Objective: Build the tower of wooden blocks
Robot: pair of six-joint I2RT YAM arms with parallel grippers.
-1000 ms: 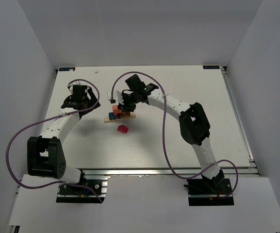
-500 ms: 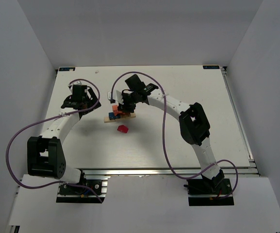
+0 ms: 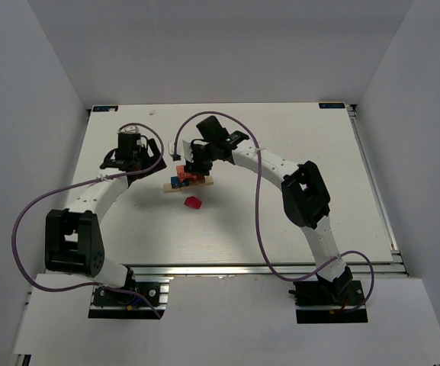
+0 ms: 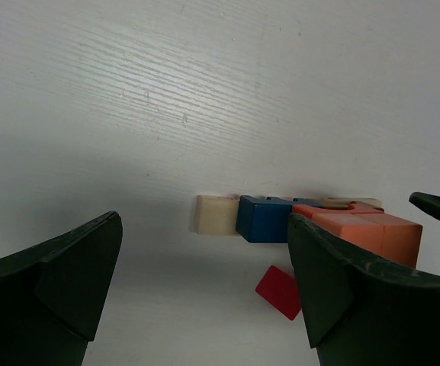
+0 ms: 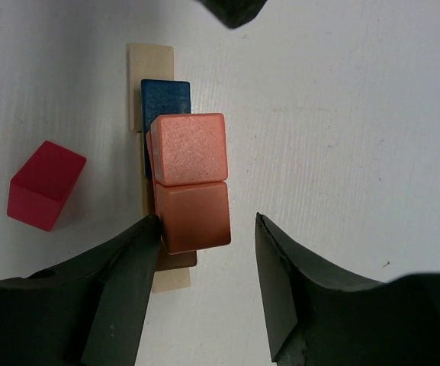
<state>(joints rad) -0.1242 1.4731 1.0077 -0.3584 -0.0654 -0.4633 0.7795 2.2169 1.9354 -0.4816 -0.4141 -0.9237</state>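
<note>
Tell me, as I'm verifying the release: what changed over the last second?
The right end effector opened, releasing the orange block atop the wood block tower. The left end effector, open, shifted slightly toward the tower. Tower and loose red block stayed put.

Light bright, even, diffuse from above. White surface [image 3: 204, 236] near washed out in top view; shadows short and faint. Left wrist view: surface grain sharp, left claw [image 4: 204, 229] dark, soft-edged. Right wrist view: red block [image 5: 46, 185] crisp, faint shadow beside it.
</note>
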